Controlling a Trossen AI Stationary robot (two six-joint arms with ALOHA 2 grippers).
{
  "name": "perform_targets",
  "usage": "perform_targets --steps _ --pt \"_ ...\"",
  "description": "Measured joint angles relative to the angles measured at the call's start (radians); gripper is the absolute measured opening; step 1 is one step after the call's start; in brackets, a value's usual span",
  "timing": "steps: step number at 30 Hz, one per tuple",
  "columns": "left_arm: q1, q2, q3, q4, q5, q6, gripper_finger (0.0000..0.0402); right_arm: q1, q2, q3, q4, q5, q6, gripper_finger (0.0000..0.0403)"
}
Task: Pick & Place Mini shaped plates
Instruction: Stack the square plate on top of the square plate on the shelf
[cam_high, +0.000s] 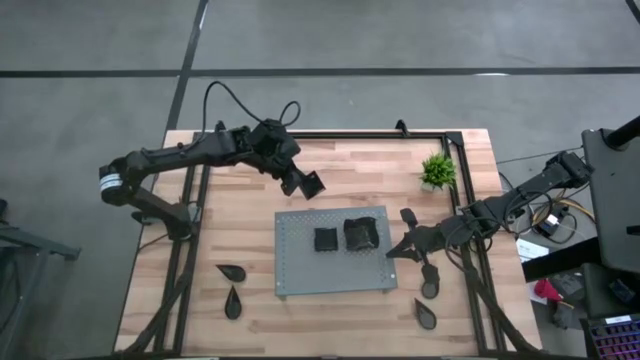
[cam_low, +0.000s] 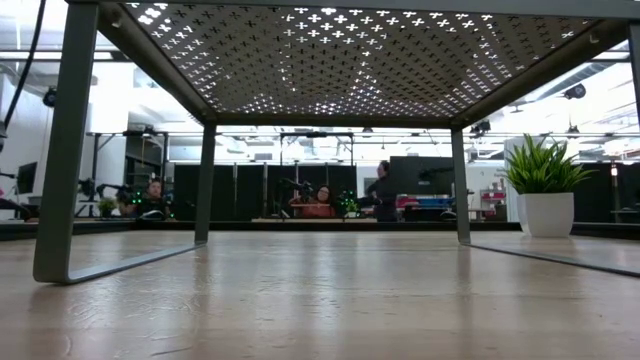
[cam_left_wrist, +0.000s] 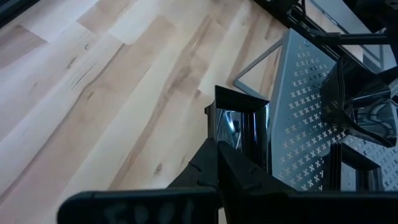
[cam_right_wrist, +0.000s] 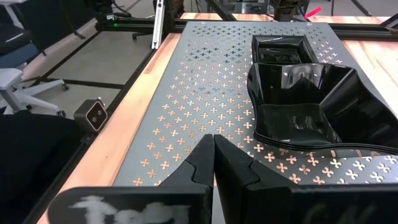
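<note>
My left gripper (cam_high: 300, 183) hangs over the table's far middle, beyond the grey perforated board (cam_high: 300, 275), and is shut on a small black square plate (cam_high: 314, 185). Two black plates rest on the board: a small square one (cam_high: 326, 240) and a bigger wavy-edged one (cam_high: 360, 233), also seen as the wavy plate (cam_right_wrist: 311, 106) in the right wrist view. My right gripper (cam_high: 392, 252) is shut at the board's right edge, next to the wavy plate, holding nothing. Teardrop plates lie on the wood at the left (cam_high: 232, 271) and the right (cam_high: 430, 288). My left gripper pinches the square plate (cam_left_wrist: 239, 121) between its two fingers by one rim (cam_left_wrist: 219, 134). The plate is roughly level beyond the fingertips (cam_left_wrist: 208, 165), its shiny hollow facing up. It is lifted clear of the table.
A small green potted plant (cam_high: 437, 172) stands near the far right corner, shown as the plant (cam_low: 545, 195) in the low view. A black frame (cam_high: 380, 135) runs along the table's far edge. Bare wood lies left of the board. People sit in the room beyond.
</note>
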Motion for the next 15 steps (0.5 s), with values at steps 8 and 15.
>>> perform_targets --steps 8,15 --pt "-0.014 0.0 0.0 0.0 0.006 -0.022 0.0 0.0 0.0 0.0 0.0 0.0 -0.002 0.0008" --pt "-0.077 -0.005 0.004 0.147 0.173 -0.096 0.0 0.0 0.0 0.0 0.0 0.0 -0.016 0.0008"
